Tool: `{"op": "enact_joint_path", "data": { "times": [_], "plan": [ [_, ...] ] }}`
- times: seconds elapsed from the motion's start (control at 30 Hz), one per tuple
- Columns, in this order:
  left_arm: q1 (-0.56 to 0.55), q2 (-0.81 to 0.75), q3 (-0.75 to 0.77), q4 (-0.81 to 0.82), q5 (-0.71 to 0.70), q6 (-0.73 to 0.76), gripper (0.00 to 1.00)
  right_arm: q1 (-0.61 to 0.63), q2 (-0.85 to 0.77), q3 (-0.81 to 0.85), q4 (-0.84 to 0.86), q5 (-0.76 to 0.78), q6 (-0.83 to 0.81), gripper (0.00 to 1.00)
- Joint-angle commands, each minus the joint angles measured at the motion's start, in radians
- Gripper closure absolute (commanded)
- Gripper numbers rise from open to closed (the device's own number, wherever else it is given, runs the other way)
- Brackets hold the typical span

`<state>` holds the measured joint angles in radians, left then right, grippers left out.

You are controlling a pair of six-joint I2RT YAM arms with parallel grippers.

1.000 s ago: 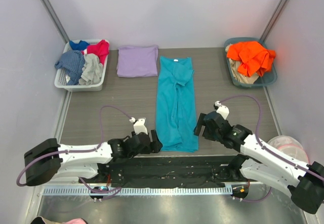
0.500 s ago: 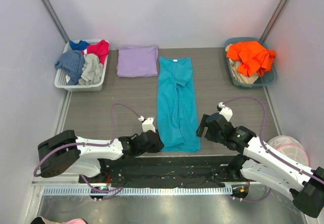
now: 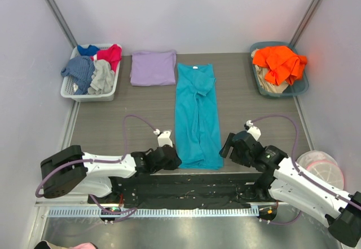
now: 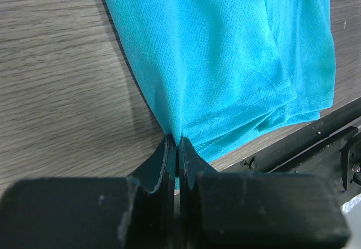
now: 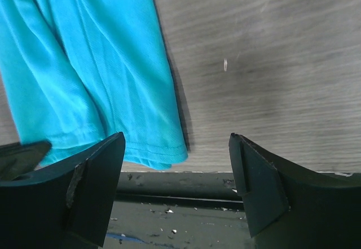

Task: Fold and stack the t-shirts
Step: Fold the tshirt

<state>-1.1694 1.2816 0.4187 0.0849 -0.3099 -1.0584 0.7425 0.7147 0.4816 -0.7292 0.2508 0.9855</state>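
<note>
Teal t-shirt [image 3: 196, 114] lies folded lengthwise on the table [image 3: 248, 102], long axis running away from the arms, hem nearest. Left gripper [image 4: 176, 143] is clamped on the hem's left corner. Right gripper [image 5: 176, 141] is spread wide over the right hem corner, gripping nothing. Lavender t-shirt [image 3: 153, 67] sits folded, far left.

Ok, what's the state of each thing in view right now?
Teal t-shirt: folded into a long strip, lying flat.
Lavender t-shirt: folded, lying flat.
Left fingers: shut on the teal t-shirt's near left hem corner.
Right fingers: open at the near right hem corner, not gripping.
White basket: full of crumpled garments.
Teal bin: holds a crumpled orange garment.
</note>
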Motion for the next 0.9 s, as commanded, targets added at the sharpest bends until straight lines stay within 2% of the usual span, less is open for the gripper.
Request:
{"op": "enact_joint_path", "data": {
  "times": [0.0, 0.47, 0.73, 0.87],
  "plan": [
    [0.001, -0.011, 0.028, -0.002, 0.002, 0.011, 0.96, 0.001, -0.024, -0.070, 0.063, -0.088, 0.082, 0.19],
    [0.001, -0.004, 0.028, -0.002, 0.009, 0.012, 0.97, 0.001, -0.031, -0.265, 0.297, -0.186, 0.157, 0.20],
    [0.001, -0.001, 0.025, 0.004, 0.006, 0.006, 0.98, 0.001, -0.029, -0.268, 0.257, -0.211, 0.147, 0.22],
    [0.001, 0.007, 0.031, 0.012, 0.006, 0.005, 0.98, 0.006, -0.012, -0.259, 0.235, -0.225, 0.139, 0.26]
  ]
}}
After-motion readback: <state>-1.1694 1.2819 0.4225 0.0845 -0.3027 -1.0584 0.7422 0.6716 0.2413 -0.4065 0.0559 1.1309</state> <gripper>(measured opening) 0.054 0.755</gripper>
